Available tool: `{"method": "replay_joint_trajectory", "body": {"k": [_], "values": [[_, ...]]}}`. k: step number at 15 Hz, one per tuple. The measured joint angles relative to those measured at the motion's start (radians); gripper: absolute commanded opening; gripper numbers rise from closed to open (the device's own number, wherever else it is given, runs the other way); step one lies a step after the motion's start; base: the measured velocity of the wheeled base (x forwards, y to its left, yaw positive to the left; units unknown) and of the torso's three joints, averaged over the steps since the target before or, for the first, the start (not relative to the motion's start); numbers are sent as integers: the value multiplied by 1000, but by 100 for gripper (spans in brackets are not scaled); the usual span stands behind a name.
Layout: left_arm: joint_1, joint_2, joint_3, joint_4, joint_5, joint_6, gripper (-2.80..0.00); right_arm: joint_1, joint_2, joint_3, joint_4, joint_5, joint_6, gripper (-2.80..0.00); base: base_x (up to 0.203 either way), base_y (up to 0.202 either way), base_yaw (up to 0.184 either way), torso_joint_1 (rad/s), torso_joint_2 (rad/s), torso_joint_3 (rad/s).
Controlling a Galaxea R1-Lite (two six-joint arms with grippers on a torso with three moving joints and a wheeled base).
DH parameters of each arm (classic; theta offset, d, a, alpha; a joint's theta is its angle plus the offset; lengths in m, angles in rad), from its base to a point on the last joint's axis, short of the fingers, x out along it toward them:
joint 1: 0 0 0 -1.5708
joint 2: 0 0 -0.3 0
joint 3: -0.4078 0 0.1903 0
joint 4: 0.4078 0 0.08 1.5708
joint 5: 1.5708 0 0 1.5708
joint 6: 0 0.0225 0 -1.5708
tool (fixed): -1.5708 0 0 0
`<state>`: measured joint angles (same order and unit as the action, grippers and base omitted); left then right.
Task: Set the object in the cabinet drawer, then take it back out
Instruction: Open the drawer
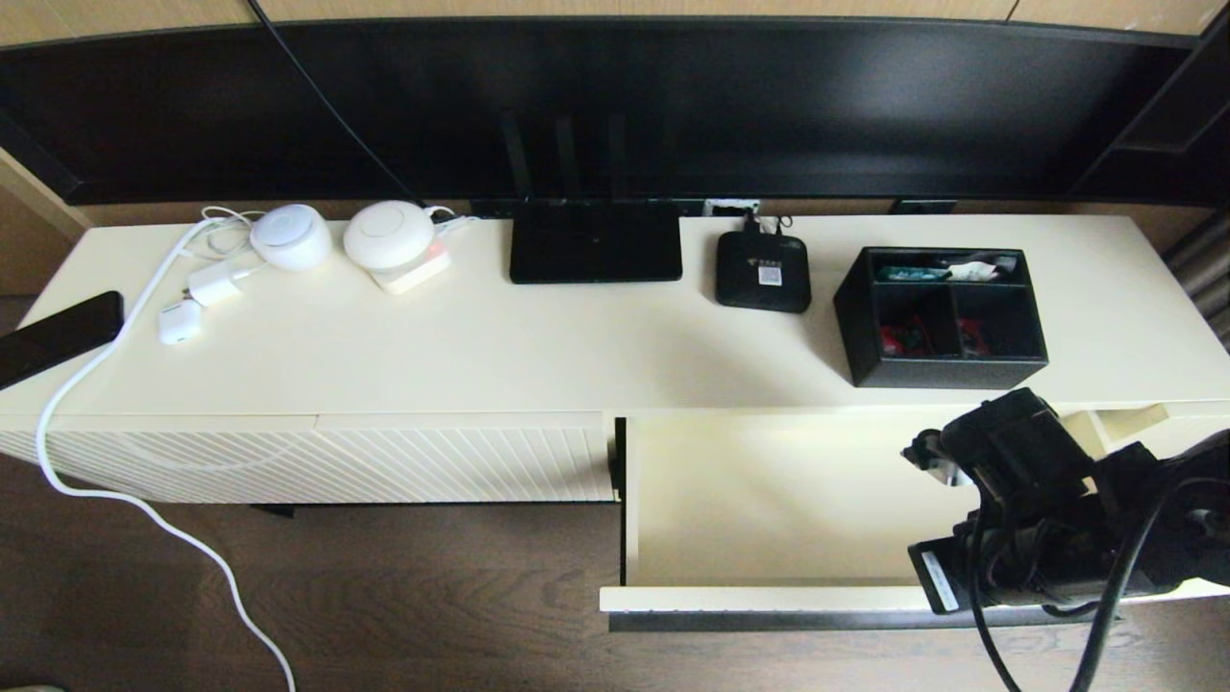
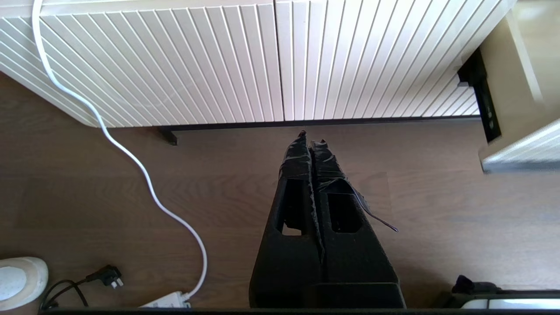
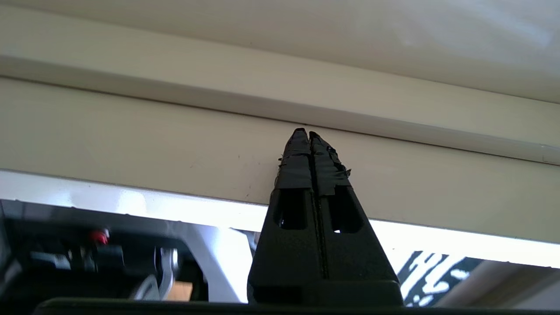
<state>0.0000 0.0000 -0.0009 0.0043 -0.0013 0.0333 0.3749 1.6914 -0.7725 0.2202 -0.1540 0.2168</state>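
The cream tabletop [image 1: 538,356] carries, from the robot's left to right: a black phone [image 1: 58,336] at the edge, white chargers [image 1: 197,298], two round white devices [image 1: 336,238], a black router [image 1: 596,240], a small black square device [image 1: 762,271] and the black organizer box [image 1: 940,317]. A white cable [image 1: 106,384] runs from the tabletop to the wood floor [image 1: 384,596]. Most items rest flat on the surface, but one round white device sits on a square base.

No legible text anywhere.

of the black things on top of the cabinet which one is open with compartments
The black rectangular organizer box at the robot's right end. It has three open compartments; the flat black router with antennas and small flat black square device are closed.
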Motion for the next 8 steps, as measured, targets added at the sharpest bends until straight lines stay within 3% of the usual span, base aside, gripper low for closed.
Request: {"method": "replay_joint_trajectory", "body": {"k": [8], "values": [[0,0,0,0,0,0,-280,15,-61,135,-5,10,1,-280,0,0,0,0,0,0]]}}
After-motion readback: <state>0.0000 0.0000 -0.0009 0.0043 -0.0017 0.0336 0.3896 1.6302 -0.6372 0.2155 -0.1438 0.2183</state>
